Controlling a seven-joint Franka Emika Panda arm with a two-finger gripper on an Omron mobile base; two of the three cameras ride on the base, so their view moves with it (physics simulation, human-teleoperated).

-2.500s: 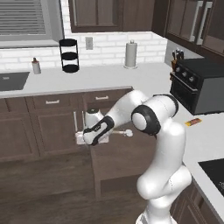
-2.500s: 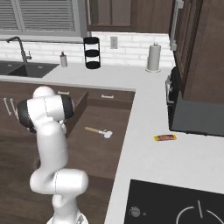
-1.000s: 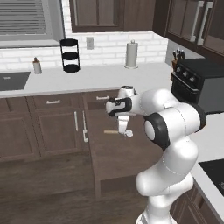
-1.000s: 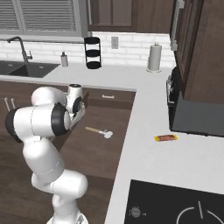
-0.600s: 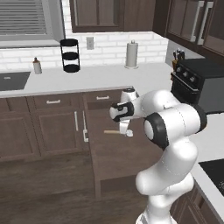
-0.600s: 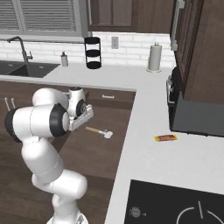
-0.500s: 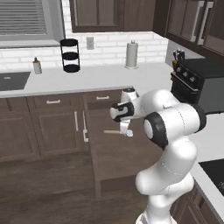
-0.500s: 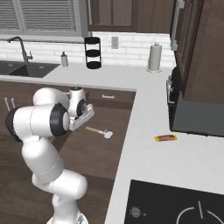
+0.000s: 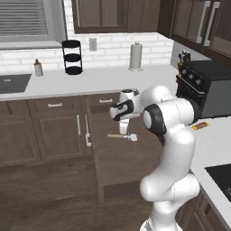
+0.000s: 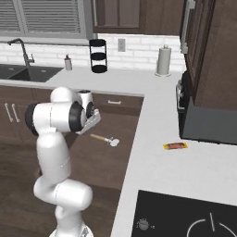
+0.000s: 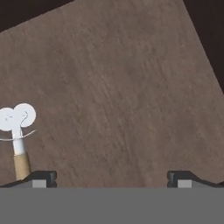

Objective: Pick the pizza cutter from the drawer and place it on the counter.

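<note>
The pizza cutter [image 9: 122,136] lies flat on the floor of the open drawer [image 9: 118,160], tan handle to the left and round wheel to the right. From the other side, the pizza cutter [image 10: 105,139] rests near the middle of the drawer [image 10: 99,159]. My gripper [image 9: 121,121] hangs just above it, pointing down, and is also seen as the gripper [image 10: 87,130]. In the hand view the gripper [image 11: 111,177] is open and empty, fingertips [image 11: 40,177] wide apart, and the pizza cutter [image 11: 17,133] sits beside the left tip. The pale counter [image 9: 90,82] runs behind and along the right.
A small orange-red bar [image 10: 175,146] lies on the counter [image 10: 157,152] near a black toaster oven [image 10: 208,122]. A paper towel roll [image 9: 136,56], a black tiered stand [image 9: 72,57] and a knife block [image 9: 182,61] stand at the back. A cooktop [image 10: 185,217] is at the near right.
My hand has left the drawer's front handle, swung up and right, and settled over the drawer above the cutter. The cutter has not moved.
</note>
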